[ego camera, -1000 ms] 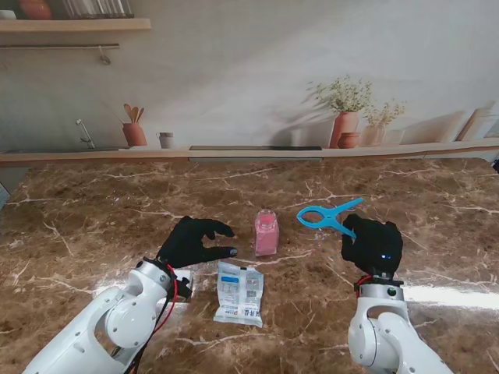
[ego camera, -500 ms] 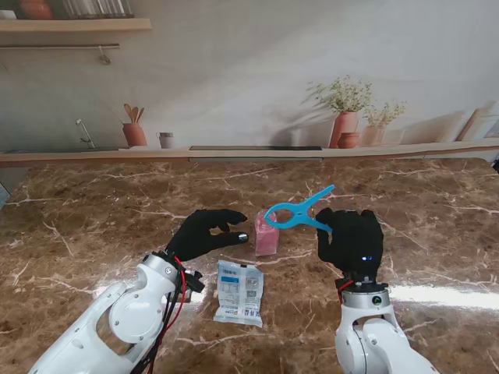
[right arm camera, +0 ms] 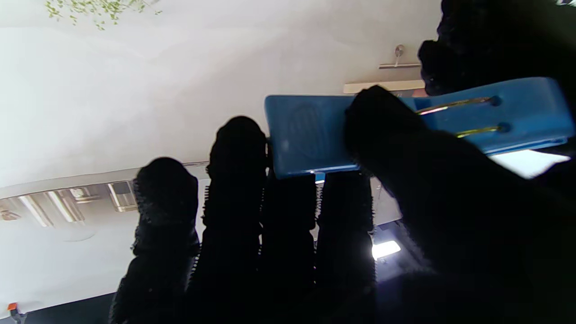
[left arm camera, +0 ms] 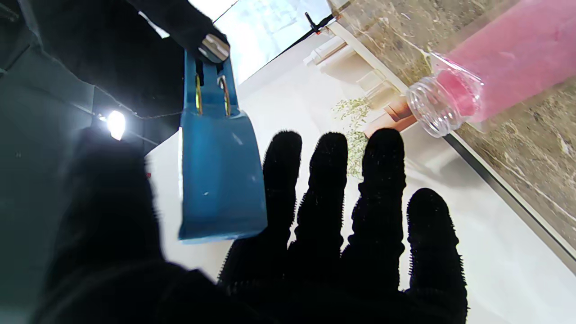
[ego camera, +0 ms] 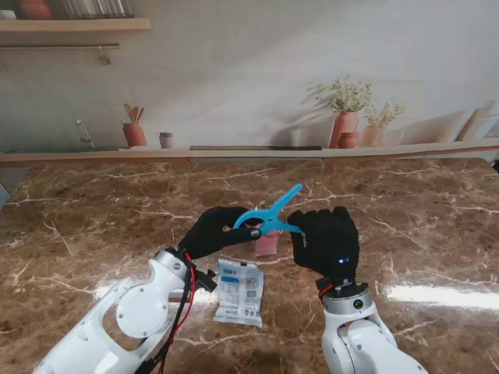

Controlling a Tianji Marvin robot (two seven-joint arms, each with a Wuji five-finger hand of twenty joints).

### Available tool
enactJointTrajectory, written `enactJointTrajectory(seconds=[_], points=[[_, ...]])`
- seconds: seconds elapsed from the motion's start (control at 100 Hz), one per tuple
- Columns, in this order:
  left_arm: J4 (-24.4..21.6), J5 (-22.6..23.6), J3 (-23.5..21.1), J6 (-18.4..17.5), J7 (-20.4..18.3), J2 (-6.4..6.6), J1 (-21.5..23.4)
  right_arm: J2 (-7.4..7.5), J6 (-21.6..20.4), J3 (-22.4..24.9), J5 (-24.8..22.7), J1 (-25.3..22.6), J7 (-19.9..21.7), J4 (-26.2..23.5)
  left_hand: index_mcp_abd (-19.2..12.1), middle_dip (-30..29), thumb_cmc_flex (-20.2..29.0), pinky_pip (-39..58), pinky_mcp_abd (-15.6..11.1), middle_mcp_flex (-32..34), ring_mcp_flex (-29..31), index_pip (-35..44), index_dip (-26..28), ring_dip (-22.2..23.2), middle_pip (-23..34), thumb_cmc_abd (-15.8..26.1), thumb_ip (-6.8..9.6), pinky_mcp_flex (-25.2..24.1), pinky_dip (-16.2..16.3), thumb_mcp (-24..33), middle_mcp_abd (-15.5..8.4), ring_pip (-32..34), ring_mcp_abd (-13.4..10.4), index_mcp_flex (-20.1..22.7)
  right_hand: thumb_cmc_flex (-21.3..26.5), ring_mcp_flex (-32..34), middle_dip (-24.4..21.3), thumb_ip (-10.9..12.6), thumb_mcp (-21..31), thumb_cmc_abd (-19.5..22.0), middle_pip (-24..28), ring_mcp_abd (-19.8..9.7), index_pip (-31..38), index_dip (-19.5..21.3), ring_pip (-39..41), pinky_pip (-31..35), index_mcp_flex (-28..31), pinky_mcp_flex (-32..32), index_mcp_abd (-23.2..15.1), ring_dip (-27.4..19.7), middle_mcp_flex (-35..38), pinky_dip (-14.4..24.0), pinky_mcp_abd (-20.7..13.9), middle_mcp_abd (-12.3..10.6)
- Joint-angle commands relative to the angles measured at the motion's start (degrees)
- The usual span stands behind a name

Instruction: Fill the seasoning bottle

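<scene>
My right hand (ego camera: 327, 238) is shut on a blue plastic clip (ego camera: 269, 214), thumb on one handle and fingers behind it (right arm camera: 310, 135). The clip is held over the clear seasoning bottle (ego camera: 267, 245), which holds pink contents and is partly hidden behind the clip and my left hand. In the left wrist view the bottle (left arm camera: 495, 58) has no cap on its mouth. My left hand (ego camera: 218, 232) has its fingers spread at the clip's ring end (left arm camera: 220, 180); I cannot tell whether it touches the clip. A white refill packet (ego camera: 239, 291) lies flat on the table, nearer to me.
The brown marble table (ego camera: 405, 234) ends at a raised ledge (ego camera: 257, 153) along the far wall. On that ledge stand terracotta plant pots (ego camera: 345, 128) at the right and a pot of utensils (ego camera: 134, 132) at the left.
My right hand has carried the blue clip leftwards from the table's right side to above the bottle. My left hand has moved forward and right to meet the clip's ring end.
</scene>
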Motion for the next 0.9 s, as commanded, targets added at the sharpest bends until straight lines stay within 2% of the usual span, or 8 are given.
enactJointTrajectory(seconds=[0.0,0.06,0.1,0.22,0.37,0.47,0.81,0.89], points=[[0.2,-1.0,0.6,-0.2,0.5,-0.81,0.1,0.15,-0.4,-0.3,-0.3,-0.4,1.2,-0.8,-3.6,1.2,3.5,2.9,0.2,4.8,3.8,3.4,1.7,1.5,2.1,-1.7,1.33,0.9,2.3,-0.1,-2.2,3.9,-0.3,3.2,1.3,0.8,1.1,-0.6,2.8,0.9,0.2,-1.0,0.4,0.8,0.8,2.0,1.6,-0.2,-3.2,1.2,1.2,-0.5,-0.7,-1.0],[0.2,-4.2,0.9,0.0,0.7,-1.2,0.2,0.18,-0.7,-0.6,-0.2,-0.1,1.5,-0.8,-4.2,1.9,8.8,4.4,0.4,8.4,6.7,6.3,2.5,2.6,3.6,-2.3,1.54,1.8,2.7,2.1,-2.4,7.1,-0.2,5.6,1.1,0.6,1.0,-0.6,2.7,1.1,0.0,-1.2,0.1,0.4,0.5,1.8,1.4,-0.2,-3.0,1.1,1.1,-0.6,-0.8,-1.0],[0.0,-6.8,1.1,0.7,0.6,-1.48,0.4,0.18,-1.1,-0.8,0.0,0.1,1.8,-0.7,-5.5,2.5,6.8,5.5,1.0,10.0,7.8,11.6,-2.1,3.5,4.5,-11.4,-4.46,2.0,2.7,25.9,-2.3,9.8,0.4,5.7,0.8,0.4,0.8,-0.4,2.6,1.4,-0.2,-1.3,-0.1,-0.2,-0.1,1.1,1.1,-0.3,-2.8,0.8,0.9,-0.8,-1.1,-1.2],[-0.6,-13.3,1.4,3.3,-0.2,-2.1,0.8,0.32,-1.3,-1.4,0.0,0.8,2.9,-0.2,-9.9,12.7,8.9,6.9,2.2,15.8,9.9,24.1,-3.6,5.7,5.7,-15.3,-8.16,2.3,2.9,51.6,-3.5,16.0,1.0,7.1,-0.7,-0.7,-0.9,0.2,1.7,2.0,-2.0,-1.1,-0.9,-3.9,-3.4,-1.6,-0.6,-1.3,-1.3,-0.7,-0.3,-1.7,-1.0,-1.1],[-0.3,-15.3,2.0,4.5,2.2,-3.16,0.7,0.65,-2.4,-1.3,-0.3,0.6,5.0,-0.3,-11.5,19.3,12.6,8.8,1.6,18.6,11.9,29.5,2.7,6.8,8.5,-16.3,-11.26,3.1,3.5,55.9,-3.5,19.4,1.2,6.7,-6.4,-3.0,-4.5,1.0,-3.5,3.5,-4.0,-0.8,-1.8,-8.8,-8.3,-6.1,-4.5,-3.8,1.1,-3.2,-3.7,-2.7,-0.6,-0.5],[-0.4,-16.7,2.2,5.8,4.0,-3.8,0.9,0.72,-2.1,-0.8,-0.5,0.0,5.5,-0.5,-11.2,20.5,12.9,10.0,1.6,20.0,13.5,31.3,5.3,7.1,9.8,-16.5,-11.93,3.7,3.7,57.1,-2.7,20.5,1.9,6.9,-13.5,-8.2,-11.2,7.9,-6.4,5.9,-4.5,-0.6,-18.3,2.5,-13.2,-11.4,-4.5,-8.1,6.2,-4.6,-10.5,-2.3,-0.6,0.1],[-1.5,-18.3,1.1,8.8,2.7,-3.62,1.1,0.43,1.4,1.9,-0.9,-3.5,5.9,-3.3,-10.4,16.9,12.5,11.8,1.2,22.2,17.0,32.2,8.7,5.5,10.0,-16.0,-12.31,5.3,2.8,56.5,-2.1,19.9,1.7,5.7,-17.2,-35.1,-17.1,13.0,-27.4,13.1,-10.4,0.6,-35.9,6.7,-23.1,-26.8,-30.6,-26.4,19.5,-9.0,-43.1,0.3,-3.0,5.2],[-2.0,-19.5,1.0,9.5,2.9,-3.8,1.3,0.91,1.3,2.4,-2.5,-4.4,7.8,-4.5,-9.9,16.7,12.7,12.1,1.4,22.3,17.2,32.5,9.2,5.6,10.3,-16.1,-12.25,5.3,2.9,56.6,-1.7,20.0,2.3,5.6,-21.5,-44.8,-21.7,14.2,-23.4,9.5,-15.8,1.4,-42.3,6.2,-30.3,-34.8,-40.3,-33.4,23.0,-14.4,-53.8,-1.1,-4.1,6.9]])
